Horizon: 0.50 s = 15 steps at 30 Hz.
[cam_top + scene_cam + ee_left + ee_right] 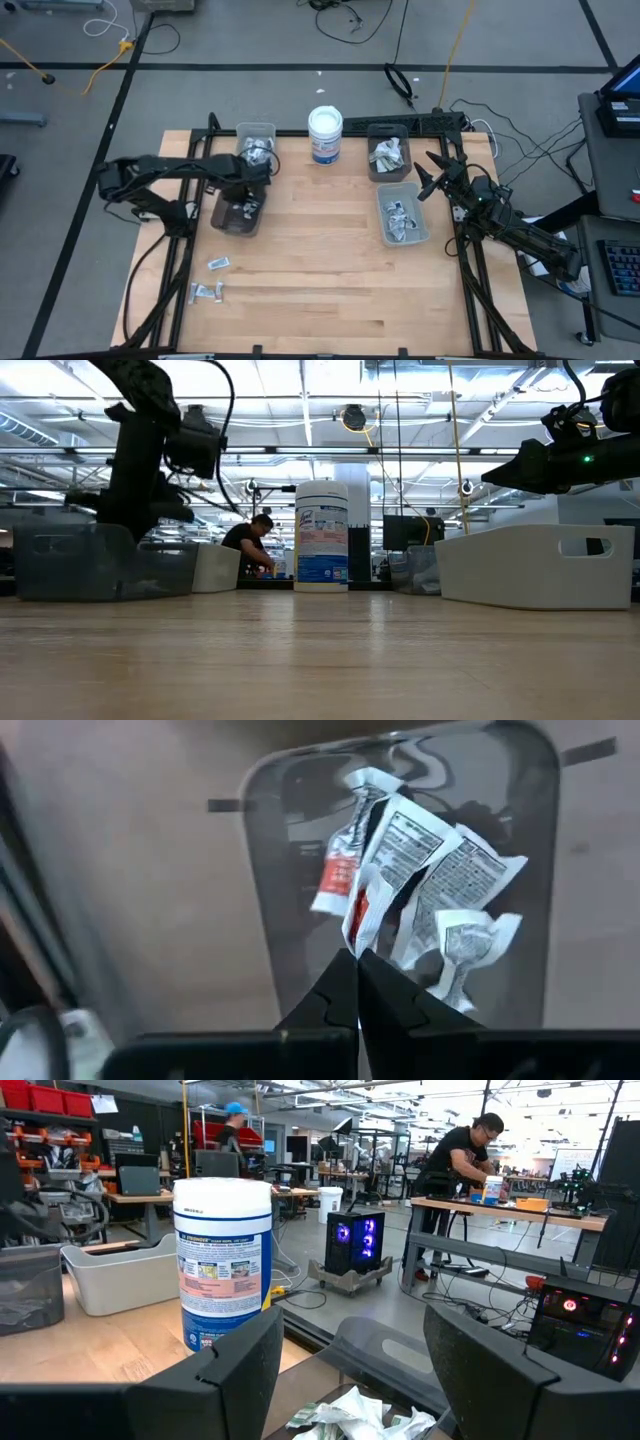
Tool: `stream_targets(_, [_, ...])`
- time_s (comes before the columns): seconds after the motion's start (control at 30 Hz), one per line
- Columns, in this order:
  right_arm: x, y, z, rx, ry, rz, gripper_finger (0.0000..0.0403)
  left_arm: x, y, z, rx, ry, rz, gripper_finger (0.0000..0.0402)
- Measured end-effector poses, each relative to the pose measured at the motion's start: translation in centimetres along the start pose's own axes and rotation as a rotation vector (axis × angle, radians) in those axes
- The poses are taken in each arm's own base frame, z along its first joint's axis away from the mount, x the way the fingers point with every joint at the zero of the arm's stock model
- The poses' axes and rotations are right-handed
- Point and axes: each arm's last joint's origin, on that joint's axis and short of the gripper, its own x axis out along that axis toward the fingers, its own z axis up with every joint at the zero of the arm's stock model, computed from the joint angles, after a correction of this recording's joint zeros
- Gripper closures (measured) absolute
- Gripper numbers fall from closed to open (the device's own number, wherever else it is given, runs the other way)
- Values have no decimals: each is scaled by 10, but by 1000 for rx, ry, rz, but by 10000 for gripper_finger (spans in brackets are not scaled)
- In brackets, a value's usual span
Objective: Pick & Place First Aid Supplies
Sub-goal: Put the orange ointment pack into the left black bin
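Observation:
My left gripper (250, 186) (355, 960) hangs over the nearer grey bin (238, 214) (256, 138) at the table's left and is shut on a small white strip packet with a red mark (362, 910). Below it, a clear grey bin (270, 870) holds more packets (445, 870), lying on its floor. My right gripper (432, 176) (350, 1350) is open and empty beside the two right bins (402, 213) (388, 152), which hold packets (350, 1415). Loose packets (218, 263) (207, 292) lie flat on the table's near left. My left gripper pinches one end of the white strip packet (357, 942) between its two fingertips, coming from above and pointing down. The packet sticks out past the fingertips over the bin. Whether its far end touches the packets below, I cannot tell.
A white round tub with a blue label (325, 135) (322, 535) (222, 1260) stands at the far middle of the table. Bare wood lies between the left and right bins and toward the near edge. People work at benches in the room beyond.

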Motion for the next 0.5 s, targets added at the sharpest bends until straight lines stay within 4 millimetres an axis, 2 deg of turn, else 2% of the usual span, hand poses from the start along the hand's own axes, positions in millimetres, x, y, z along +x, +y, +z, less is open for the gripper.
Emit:
stream_targets(0.13, [0, 0, 0, 0, 0, 0, 165, 10, -5, 2, 2, 4, -12, 399])
stream_targets(0.27, [0, 0, 0, 0, 0, 0, 165, 9, -6, 3, 8, 3, -29, 380])
stream_targets(0.5, [0, 0, 0, 0, 0, 0, 165, 10, -6, 2, 12, 12, -29, 299])
